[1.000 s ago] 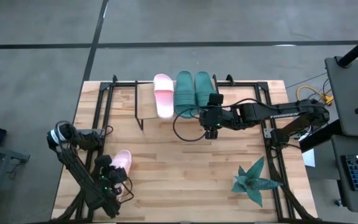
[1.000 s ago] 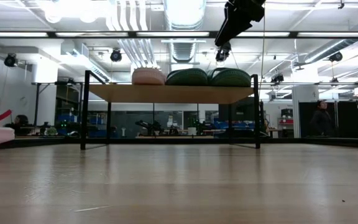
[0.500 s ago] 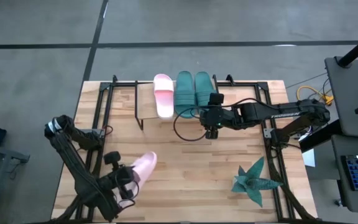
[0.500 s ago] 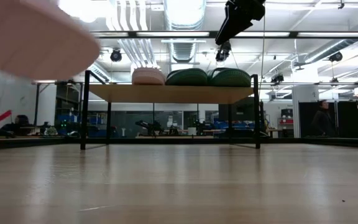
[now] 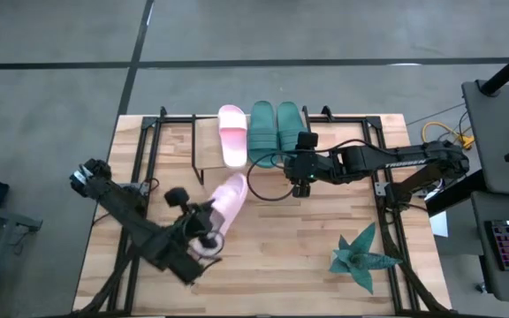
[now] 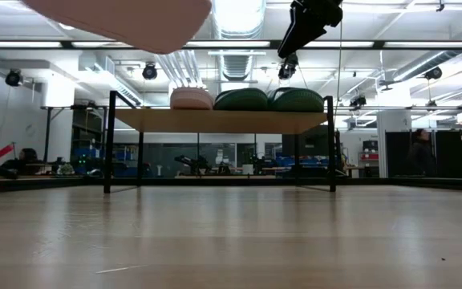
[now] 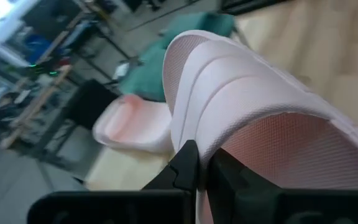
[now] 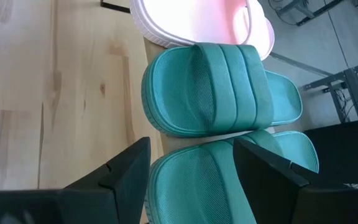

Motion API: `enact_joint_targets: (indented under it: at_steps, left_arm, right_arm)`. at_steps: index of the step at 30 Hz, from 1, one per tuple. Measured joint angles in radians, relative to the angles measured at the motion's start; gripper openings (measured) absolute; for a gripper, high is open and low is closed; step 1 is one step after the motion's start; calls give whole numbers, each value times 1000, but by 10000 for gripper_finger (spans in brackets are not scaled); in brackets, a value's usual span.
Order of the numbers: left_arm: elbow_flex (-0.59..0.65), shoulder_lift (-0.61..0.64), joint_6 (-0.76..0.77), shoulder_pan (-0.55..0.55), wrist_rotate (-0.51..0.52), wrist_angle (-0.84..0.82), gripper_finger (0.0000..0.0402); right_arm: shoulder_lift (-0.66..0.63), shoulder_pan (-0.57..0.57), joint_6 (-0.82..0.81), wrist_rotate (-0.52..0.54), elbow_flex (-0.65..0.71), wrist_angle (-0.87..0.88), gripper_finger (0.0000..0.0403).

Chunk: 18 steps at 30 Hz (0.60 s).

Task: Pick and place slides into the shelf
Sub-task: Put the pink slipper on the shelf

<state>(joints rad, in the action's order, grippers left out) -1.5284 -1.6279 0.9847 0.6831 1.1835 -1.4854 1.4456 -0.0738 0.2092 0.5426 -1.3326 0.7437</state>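
My left gripper [image 5: 212, 223] is shut on one pale pink slide [image 5: 228, 199], carried in the air over the table's middle left; the low view shows its sole [image 6: 127, 16] high up. The shelf [image 5: 208, 146] [image 6: 215, 120] stands at the far middle. On its board lie the other pink slide [image 5: 232, 134] [image 6: 192, 98] and two teal slides [image 5: 262, 132] [image 5: 289, 128], soles down. My right gripper [image 5: 300, 181] [image 8: 197, 186] hangs open above the shelf's near edge, just over the teal pair [image 8: 210, 87], touching nothing. My left gripper pinches the pink slide's wide strap at its edge [image 7: 197, 149] between the two fingers [image 7: 185, 168], which lie along the slide. The slide is lifted clear of the table, its free end [image 5: 234, 184] pointing toward the shelf.
A spiky teal plant [image 5: 360, 256] sits at the near right. Black frame rails [image 5: 387, 203] run along the table's left and right sides. Bare wood [image 5: 281, 238] lies between the shelf and the near edge. A cable loop [image 5: 263, 181] hangs by the right arm.
My left gripper has swung from the near left corner up and toward the shelf, carrying the pink slide. The slide, first low beside the table's near left, is now lifted clear and much closer to the shelf's near edge. The right arm kept still.
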Motion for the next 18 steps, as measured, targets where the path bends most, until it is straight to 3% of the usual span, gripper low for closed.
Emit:
enact_joint_targets:
  at_steps: [7, 18]
  left_arm:
    - [-56, 31, -35, -164, 105, 1, 0]
    - [-52, 121, -78, -475, 97, 2, 0]
  right_arm:
    - [0, 0, 2, 0, 0, 1, 219]
    - [0, 0, 3, 0, 0, 3, 219]
